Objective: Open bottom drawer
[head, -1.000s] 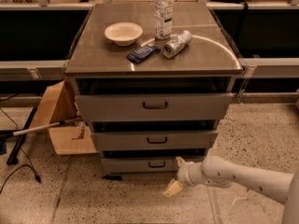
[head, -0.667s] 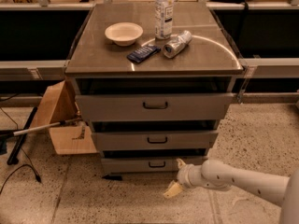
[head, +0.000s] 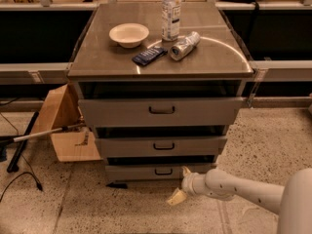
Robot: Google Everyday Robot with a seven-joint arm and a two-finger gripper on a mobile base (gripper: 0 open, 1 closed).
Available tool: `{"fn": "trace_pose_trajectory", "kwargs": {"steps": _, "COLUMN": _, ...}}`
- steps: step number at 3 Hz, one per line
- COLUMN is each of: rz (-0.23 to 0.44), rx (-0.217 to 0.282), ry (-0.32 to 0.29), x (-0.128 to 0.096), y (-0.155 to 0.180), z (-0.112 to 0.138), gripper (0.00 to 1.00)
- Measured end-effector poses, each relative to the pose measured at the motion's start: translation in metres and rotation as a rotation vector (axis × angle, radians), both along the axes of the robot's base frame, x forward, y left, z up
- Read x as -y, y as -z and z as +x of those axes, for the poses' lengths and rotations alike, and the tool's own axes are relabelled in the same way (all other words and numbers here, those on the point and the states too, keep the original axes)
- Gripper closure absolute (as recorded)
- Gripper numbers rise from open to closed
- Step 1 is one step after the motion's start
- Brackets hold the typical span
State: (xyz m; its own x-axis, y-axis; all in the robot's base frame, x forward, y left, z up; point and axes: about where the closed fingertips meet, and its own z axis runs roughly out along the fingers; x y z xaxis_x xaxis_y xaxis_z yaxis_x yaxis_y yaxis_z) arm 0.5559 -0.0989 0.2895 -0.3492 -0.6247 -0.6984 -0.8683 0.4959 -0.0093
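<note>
Hovering low, the cream two-finger gripper (head: pixel 179 184) has its jaws spread, just right of the small black loop handle (head: pixel 163 171) on the narrow grey metal bottom drawer (head: pixel 131 172), lowest of three.

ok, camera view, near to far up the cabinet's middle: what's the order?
Tool, low in front of the cabinet, just right of the bottom handle → bottom drawer → middle drawer → top drawer → blue packet on the cabinet top → water bottle.
</note>
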Motion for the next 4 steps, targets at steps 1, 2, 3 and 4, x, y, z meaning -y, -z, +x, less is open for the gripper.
{"fn": "trace_pose_trajectory", "kwargs": {"steps": 1, "rz": -0.001, "rx": 0.004, "ry": -0.002, "x": -0.004, "y": 0.013, "z": 0.019, "gripper": 0.0}}
{"fn": "trace_pose_trajectory", "kwargs": {"steps": 2, "rz": -0.008, "rx": -0.012, "ry": -0.011, "x": -0.004, "y": 0.035, "z": 0.085, "gripper": 0.0}}
{"fn": "trace_pose_trajectory", "kwargs": {"steps": 3, "rz": -0.01, "rx": -0.011, "ry": -0.019, "x": -0.006, "y": 0.036, "z": 0.084, "gripper": 0.0}}
{"fn": "trace_pose_trajectory", "kwargs": {"steps": 4, "rz": -0.018, "rx": -0.017, "ry": -0.032, "x": -0.013, "y": 0.04, "z": 0.083, "gripper": 0.0}}
